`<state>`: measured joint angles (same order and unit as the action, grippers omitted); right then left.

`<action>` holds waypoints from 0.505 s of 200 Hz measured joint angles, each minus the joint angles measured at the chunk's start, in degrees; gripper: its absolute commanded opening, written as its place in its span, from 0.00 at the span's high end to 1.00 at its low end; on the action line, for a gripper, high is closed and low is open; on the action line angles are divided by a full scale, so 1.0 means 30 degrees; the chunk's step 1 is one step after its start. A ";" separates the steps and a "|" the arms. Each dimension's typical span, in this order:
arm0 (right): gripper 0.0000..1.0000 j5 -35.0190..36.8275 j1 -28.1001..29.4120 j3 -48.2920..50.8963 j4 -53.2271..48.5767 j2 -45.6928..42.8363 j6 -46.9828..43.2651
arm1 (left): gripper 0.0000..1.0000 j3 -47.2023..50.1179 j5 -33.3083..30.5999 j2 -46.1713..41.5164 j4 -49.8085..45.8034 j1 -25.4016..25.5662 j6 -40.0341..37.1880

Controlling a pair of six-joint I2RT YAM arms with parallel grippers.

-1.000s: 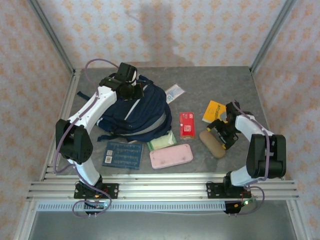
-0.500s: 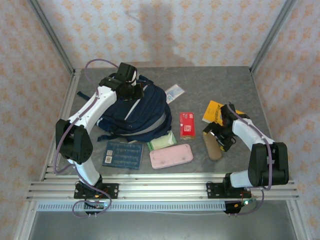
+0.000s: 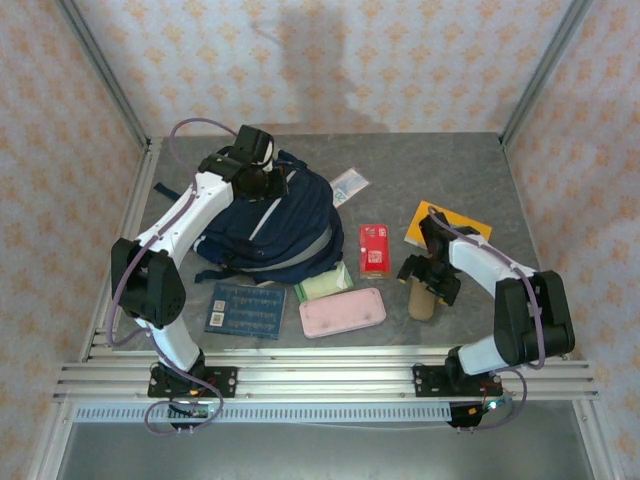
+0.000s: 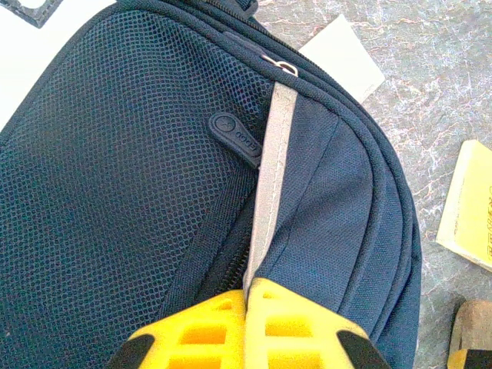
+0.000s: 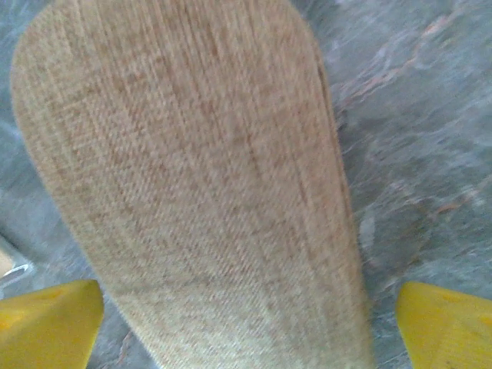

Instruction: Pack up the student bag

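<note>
Light: bright, even and diffuse, falling from above in the top external view; colours read clearly.
Shadows: one broad, soft grey patch on the patterned back wall [image 3: 320, 60]; thin soft shadows on the worktop [image 3: 470, 170] around the student bag [image 3: 300, 215].
Overexposure: in the left wrist view, a white area in the top left corner is washed out to blank.
Focus, left wrist: mesh [image 4: 115, 192] and grey stripe [image 4: 270, 169] crisp; the left jaws at the bottom edge soft.
Focus, right wrist: tan woven pouch [image 5: 192, 177] very close and slightly blurred; worktop veining smeared; the right jaws in the lower corners out of focus.
Distortion: frame posts [image 3: 104, 70] splay outward toward the top corners.
</note>
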<state>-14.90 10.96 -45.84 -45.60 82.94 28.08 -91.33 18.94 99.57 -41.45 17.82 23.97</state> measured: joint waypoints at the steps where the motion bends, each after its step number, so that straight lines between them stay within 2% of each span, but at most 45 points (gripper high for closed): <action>1: 0.14 0.0029 0.0000 0.0000 -0.0007 0.0007 0.0029 | 1.00 0.0000 0.0000 0.0000 -0.0007 0.0000 0.0000; 47: 0.56 0.0357 -0.0007 -0.0102 0.0270 0.0546 -0.0306 | 1.00 -0.0007 0.0051 0.0000 -0.0364 0.0000 -0.0007; 101: 0.62 0.1304 0.0029 -0.0495 -0.0058 -0.0138 -0.0678 | 1.00 -0.1355 -0.0175 -0.0051 -0.1734 0.0000 -0.0022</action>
<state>-10.98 11.05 -47.33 -45.78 82.52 26.04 -95.39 18.41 99.42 -46.65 17.82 23.90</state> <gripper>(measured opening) 0.472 0.043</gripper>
